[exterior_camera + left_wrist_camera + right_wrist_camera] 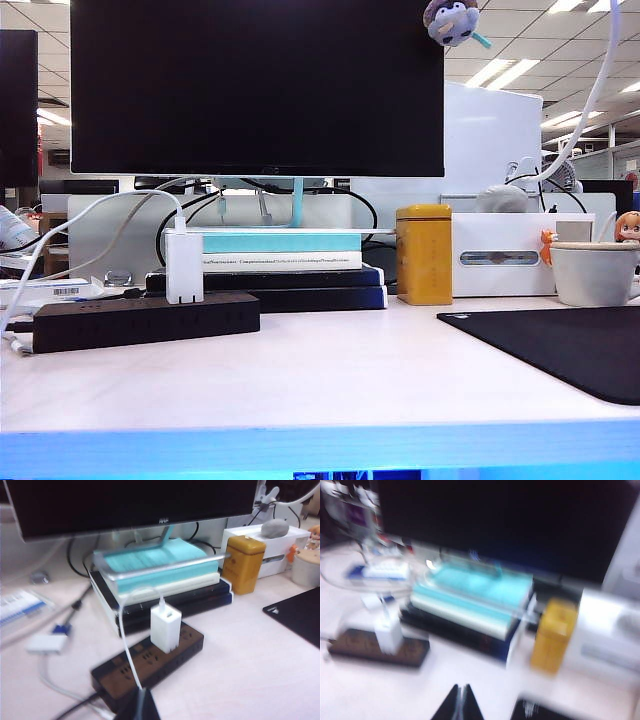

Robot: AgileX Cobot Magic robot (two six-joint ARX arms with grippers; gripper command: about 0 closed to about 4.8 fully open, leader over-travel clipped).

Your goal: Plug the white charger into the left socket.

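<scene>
Both grippers, left gripper (140, 706) and right gripper (460, 703), show jaws together, empty; I judge the white charger (185, 267) seated in the power strip (140, 322), task done.

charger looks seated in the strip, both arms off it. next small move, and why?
Probably none on the plug: hold both arms clear. The white charger stands upright in the black power strip, cable running up from its top. The left gripper and right gripper are shut and empty, off the strip. The exact socket and how deep the prongs sit cannot be confirmed.
</scene>
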